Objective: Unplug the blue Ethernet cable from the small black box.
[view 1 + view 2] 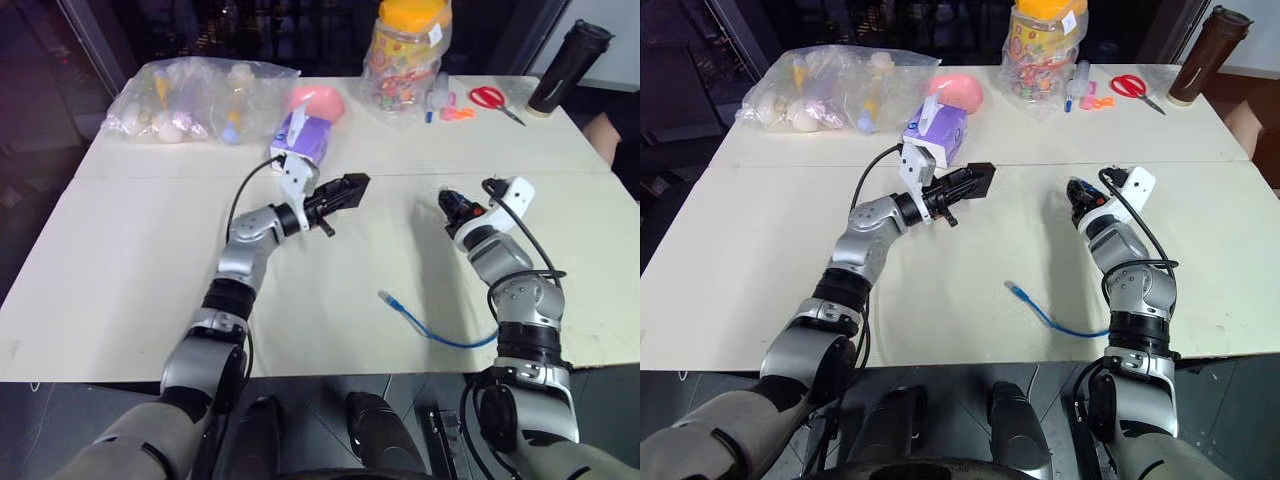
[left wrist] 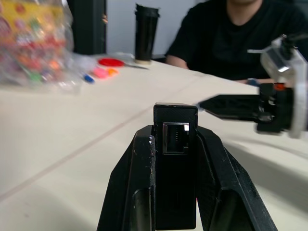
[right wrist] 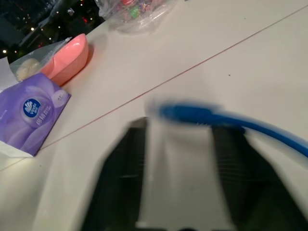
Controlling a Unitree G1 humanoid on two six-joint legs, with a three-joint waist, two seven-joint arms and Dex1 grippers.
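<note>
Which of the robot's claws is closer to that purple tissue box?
The left. Its claw hangs just in front of the purple tissue box, gripping the small black box. The right claw is farther off to the right.

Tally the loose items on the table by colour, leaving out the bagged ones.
Blue: 1, Ethernet cable
Black: 2, small black box, bottle
Purple: 1, tissue box
Pink: 2, bowl, small item
Red: 1, scissors
Orange: 1, small item
Total: at least 8
</note>
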